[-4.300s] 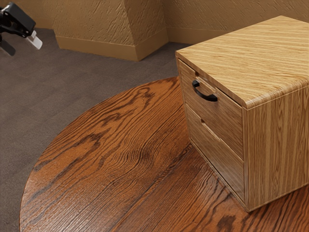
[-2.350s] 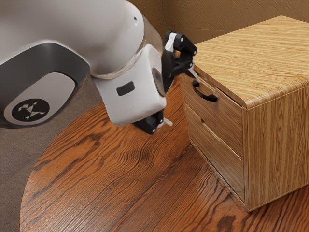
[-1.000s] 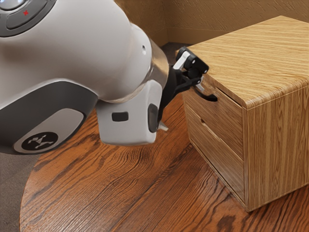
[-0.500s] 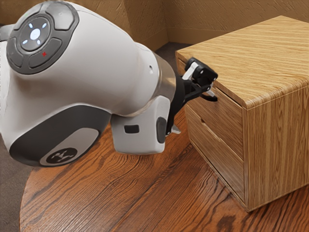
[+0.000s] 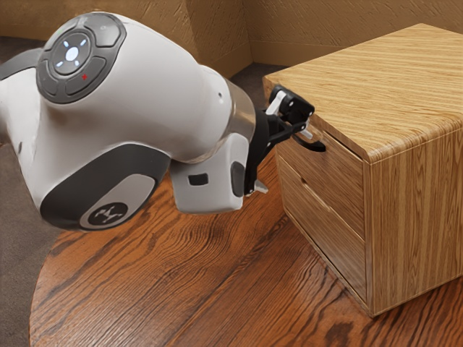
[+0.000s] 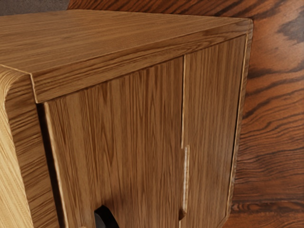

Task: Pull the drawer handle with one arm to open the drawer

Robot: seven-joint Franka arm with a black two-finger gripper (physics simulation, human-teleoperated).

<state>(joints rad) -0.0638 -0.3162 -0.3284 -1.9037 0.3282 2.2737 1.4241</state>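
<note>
My end effector [image 5: 295,123] sits right at the black handle [image 5: 315,145] of the upper drawer [image 5: 331,172]. I have come at it from the side so that my wrist lines up with the direction the drawer must slide. I cannot tell from here whether the end effector is closed on the handle or merely against it, since its black body covers most of the bar. The handle's far end shows just past it. In the wrist view the handle [image 6: 105,219] is a dark shape close under my hand, which is why I judge I am in position to pull. The drawer's front looks about level with the lower drawer [image 5: 325,233], so I judge it barely opened, if at all. The cabinet [image 5: 391,87] stands at the far edge of the round wooden surface [image 5: 181,275], leaving room in front for the drawer to travel toward me.
</note>
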